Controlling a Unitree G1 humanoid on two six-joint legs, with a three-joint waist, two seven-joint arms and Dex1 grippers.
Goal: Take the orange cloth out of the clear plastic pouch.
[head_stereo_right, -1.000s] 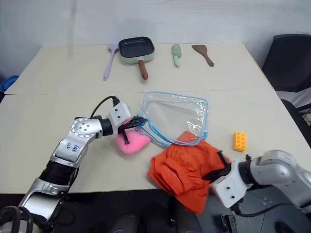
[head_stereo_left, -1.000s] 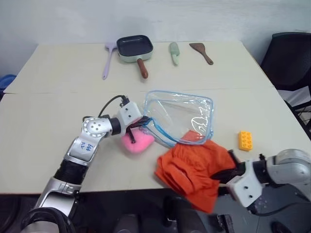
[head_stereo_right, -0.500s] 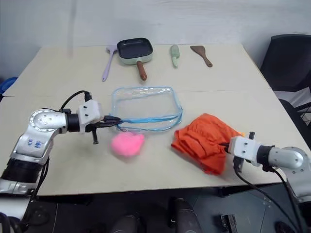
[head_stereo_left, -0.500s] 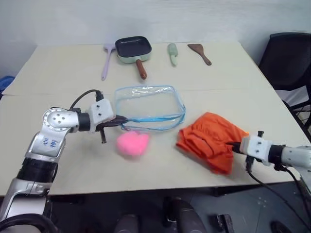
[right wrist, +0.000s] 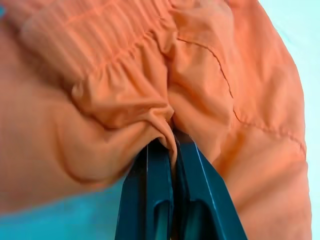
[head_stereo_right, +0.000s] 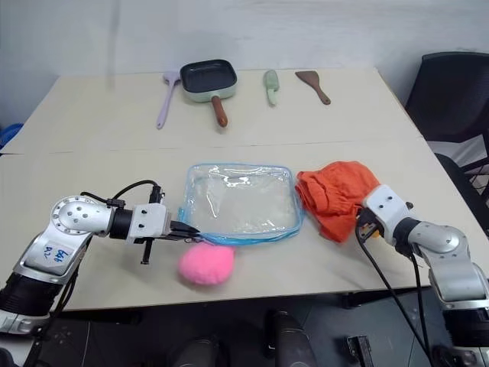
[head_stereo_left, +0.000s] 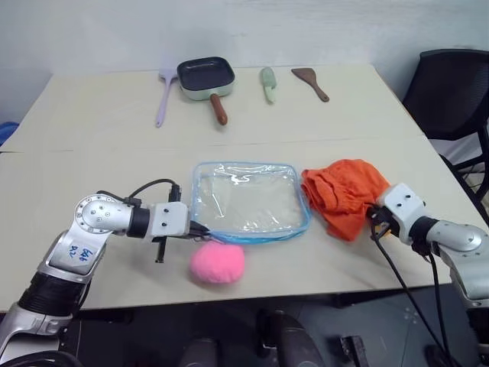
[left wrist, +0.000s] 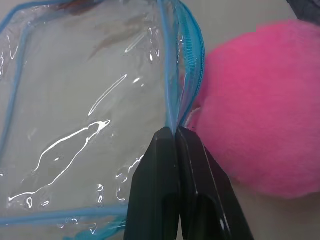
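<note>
Orange cloth [head_stereo_left: 342, 195] is out, bunched on the table just right of the clear plastic pouch [head_stereo_left: 248, 200], prob touching its edge. Right gripper [right wrist: 172, 142] is pinched on a fold, left gripper [left wrist: 175, 132] clamped on the pouch's blue edging by the pink plush ball [head_stereo_left: 218, 263]. Imo let go gently, no dragging. Both arms low, reaching inward.
</note>
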